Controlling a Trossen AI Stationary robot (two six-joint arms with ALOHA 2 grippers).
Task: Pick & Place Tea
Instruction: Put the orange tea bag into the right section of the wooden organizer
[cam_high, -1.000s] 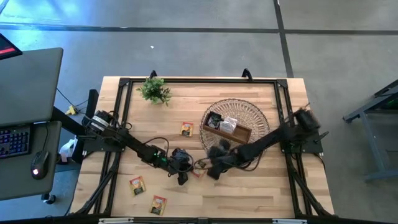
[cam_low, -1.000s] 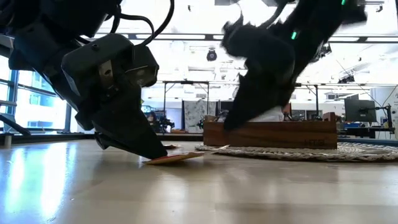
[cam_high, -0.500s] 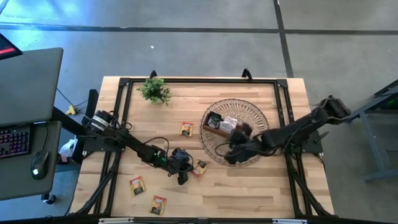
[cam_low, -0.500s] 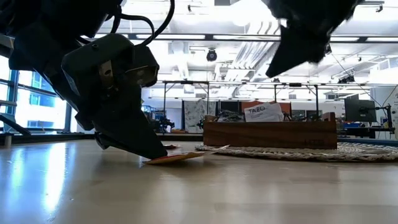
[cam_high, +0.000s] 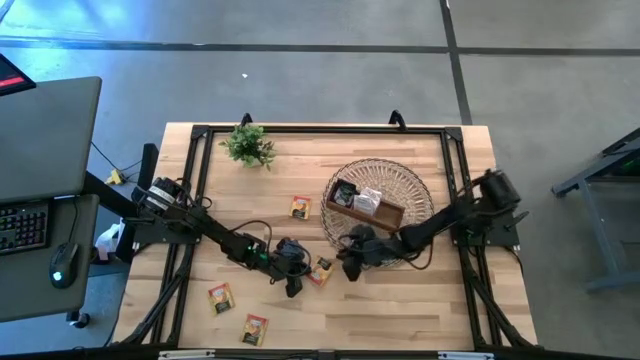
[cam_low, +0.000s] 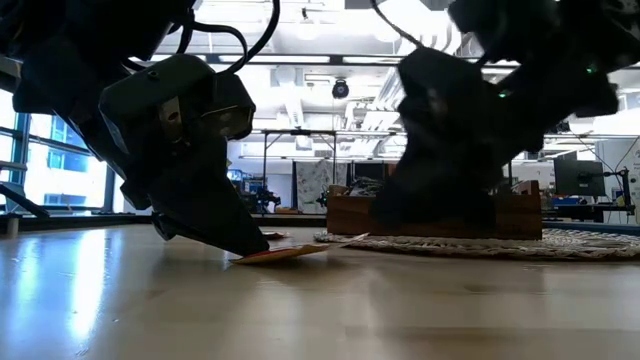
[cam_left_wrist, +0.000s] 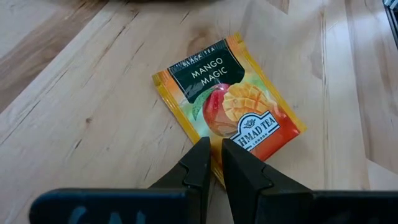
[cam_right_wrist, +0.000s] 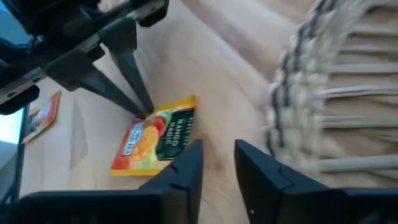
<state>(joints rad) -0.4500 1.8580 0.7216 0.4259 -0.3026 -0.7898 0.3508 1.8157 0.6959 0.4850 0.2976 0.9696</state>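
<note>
Back from over the wicker basket (cam_high: 413, 188), the right gripper (cam_right_wrist: 212, 163) hovers, fingers apart, near the Mango Magic packet (cam_left_wrist: 227, 112). The left wrist view shows the left gripper (cam_left_wrist: 211, 163) pinching that packet's edge.

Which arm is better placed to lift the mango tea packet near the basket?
Left. The left gripper is shut on the edge of the packet, which is tilted off the table. The right gripper is open, short of it, beside the basket.

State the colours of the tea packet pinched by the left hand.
The tea packet is orange-yellow with a dark green label band, clearest in the left wrist view.
</note>
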